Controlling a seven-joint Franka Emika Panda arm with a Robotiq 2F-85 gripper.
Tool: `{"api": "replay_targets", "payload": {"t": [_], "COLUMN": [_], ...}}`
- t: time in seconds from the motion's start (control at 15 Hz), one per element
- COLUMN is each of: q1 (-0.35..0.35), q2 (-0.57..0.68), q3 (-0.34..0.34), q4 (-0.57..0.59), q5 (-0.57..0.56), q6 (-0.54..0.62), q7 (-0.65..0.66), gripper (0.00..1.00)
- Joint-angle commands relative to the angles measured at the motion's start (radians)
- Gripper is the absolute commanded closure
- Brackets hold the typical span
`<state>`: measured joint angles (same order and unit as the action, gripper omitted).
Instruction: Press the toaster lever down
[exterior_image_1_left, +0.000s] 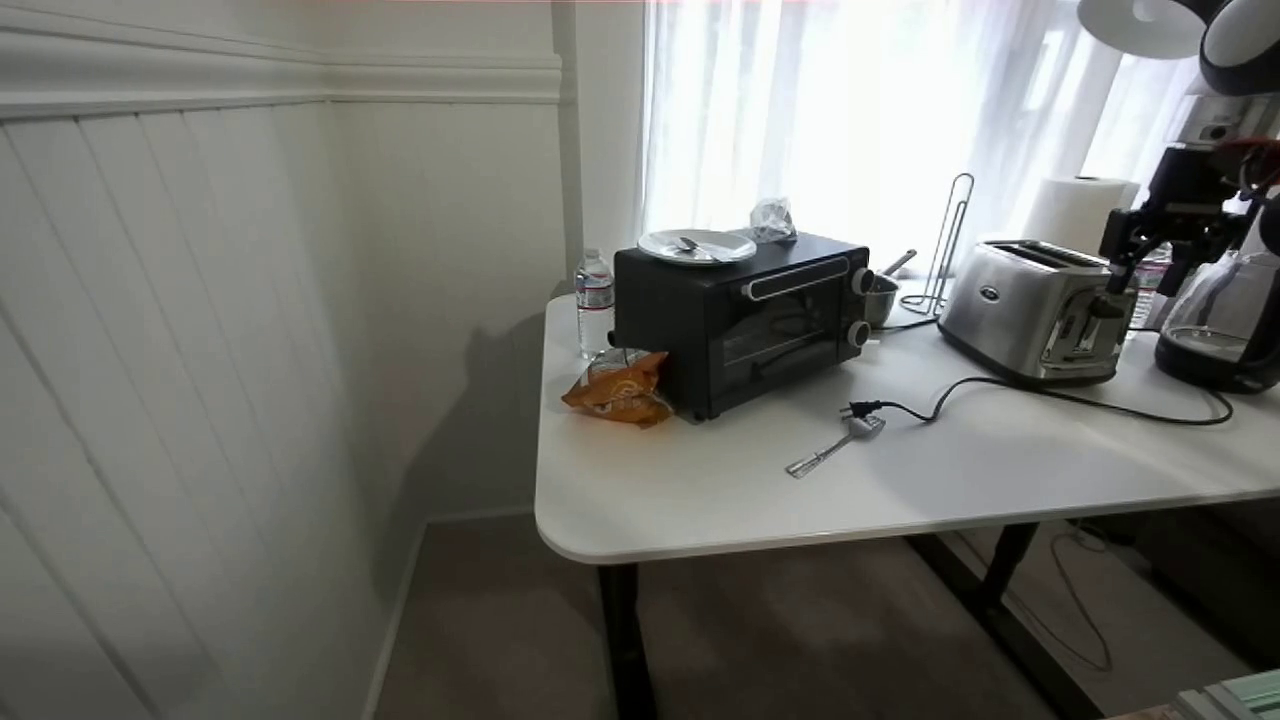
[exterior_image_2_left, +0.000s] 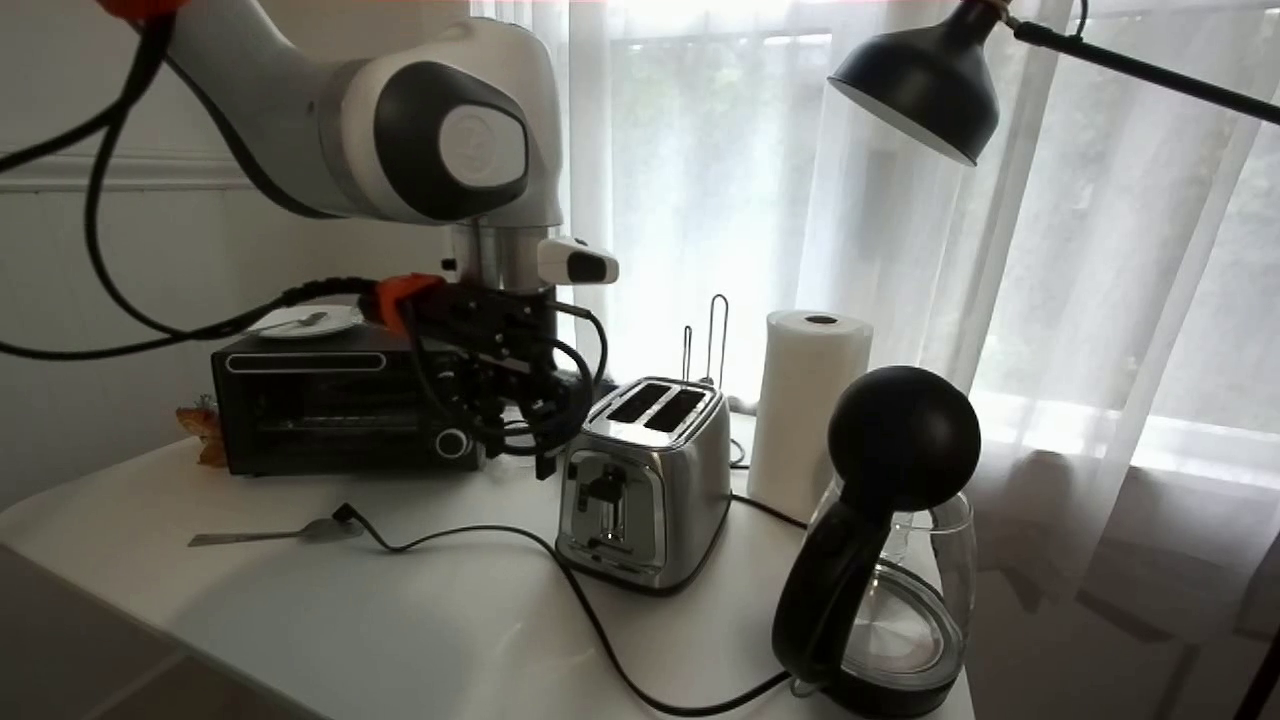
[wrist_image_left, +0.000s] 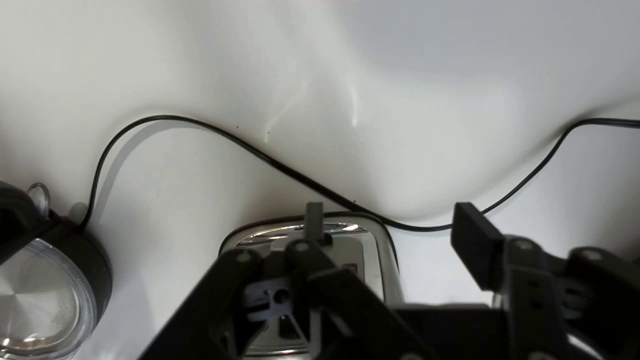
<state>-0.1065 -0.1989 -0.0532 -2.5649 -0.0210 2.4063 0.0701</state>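
The chrome toaster (exterior_image_2_left: 655, 485) is standing on the white surface (exterior_image_1_left: 960, 480), between the black oven (exterior_image_1_left: 780, 330) and the glass kettle (exterior_image_2_left: 848, 545), with the paper towel roll (exterior_image_2_left: 815, 420) rising near it on the window side. Its black lever (exterior_image_2_left: 605, 487) is sitting high in its slot. The end effector (wrist_image_left: 392, 222) is hanging at that same end, its fingers (wrist_image_left: 475, 245) standing well apart, released, with a corner of the toaster and a bit of black cord (wrist_image_left: 300, 177) showing between them in the wrist view. There, one finger is overlapping the chrome rim while the other is hovering over white past the toaster's side; whether either is touching, I'm not able to tell. The cord is curving from beside the kettle's base, passing just by the lever end, and finishing in a plug (exterior_image_1_left: 862, 408) right by the spoon (exterior_image_1_left: 828, 453). The roomiest stretch of white is running from the cord to the surface's long edge, the spoon lying inside it. Between toaster and kettle a narrower strip is showing, and the kettle is standing near the window-side edge. Over by the rounded corner, an orange snack bag (exterior_image_1_left: 620, 393) is lying just beside the oven.
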Motion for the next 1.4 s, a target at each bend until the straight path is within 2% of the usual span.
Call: {"api": "replay_targets", "payload": {"t": [0.0, 0.2, 0.33, 0.4, 0.8, 1.33], "q1": [-0.012, -0.020, -0.022, -0.022, -0.028, -0.017], "q2": [0.068, 0.106, 0.129, 0.139, 0.194, 0.238], "q3": [-0.012, -0.022, -0.030, -0.035, -0.055, -0.063], "q4": [0.051, 0.074, 0.086, 0.088, 0.095, 0.080], "q5": [-0.032, -0.060, -0.073, -0.074, -0.139, -0.114], "q6": [0.052, 0.095, 0.116, 0.132, 0.207, 0.266], "q7": [0.026, 0.033, 0.037, 0.038, 0.087, 0.100], "gripper": [0.62, 0.84, 0.97, 1.00, 1.00, 1.00]}}
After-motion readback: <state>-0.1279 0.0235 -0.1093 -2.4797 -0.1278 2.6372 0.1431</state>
